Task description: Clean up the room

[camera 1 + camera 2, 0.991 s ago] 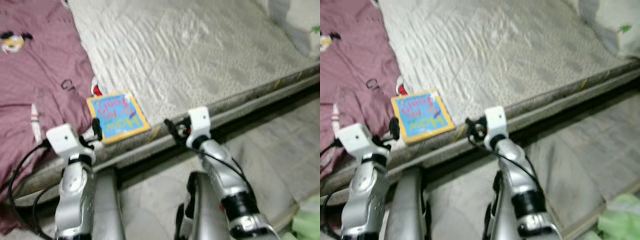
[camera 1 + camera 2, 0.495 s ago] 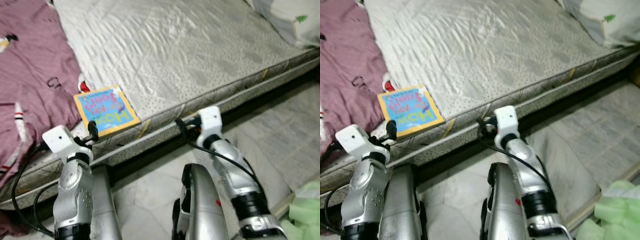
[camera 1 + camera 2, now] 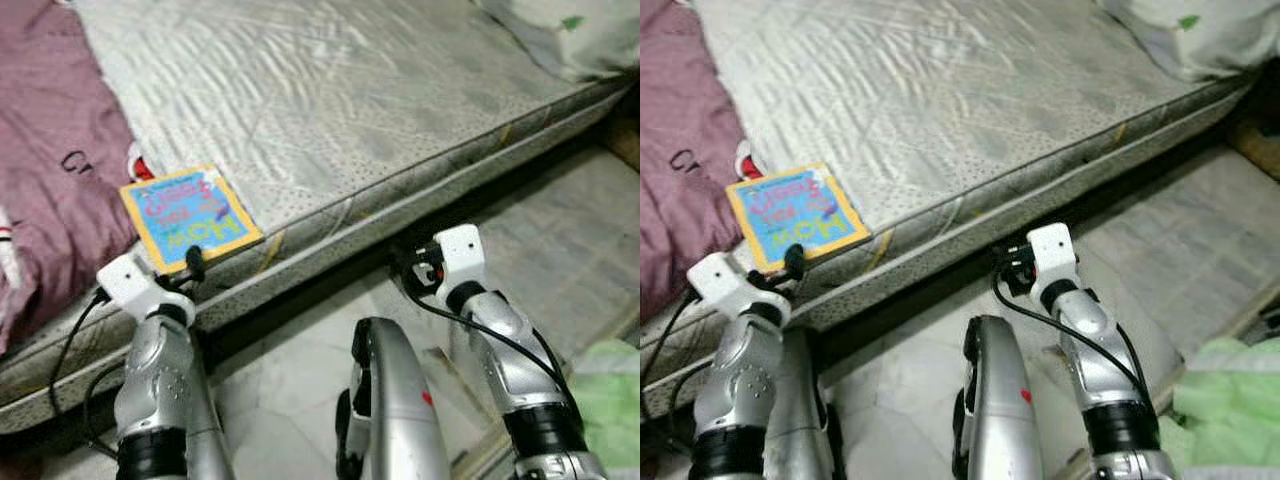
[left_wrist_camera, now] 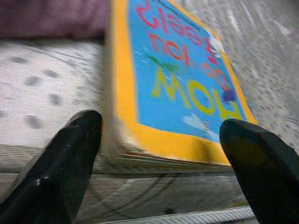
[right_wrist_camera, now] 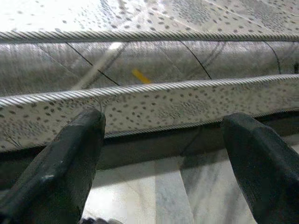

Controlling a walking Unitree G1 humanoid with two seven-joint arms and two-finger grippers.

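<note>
A blue and yellow book (image 3: 188, 216) is lying flat near the edge of the mattress (image 3: 330, 110), just beside a maroon blanket (image 3: 50, 190). The left gripper (image 4: 163, 182) is hovering right at the book's near edge, fingers spread wide to either side of it and grasping nothing. The right gripper (image 5: 163, 163) is hanging released in front of the mattress side, above the floor (image 3: 290, 400).
</note>
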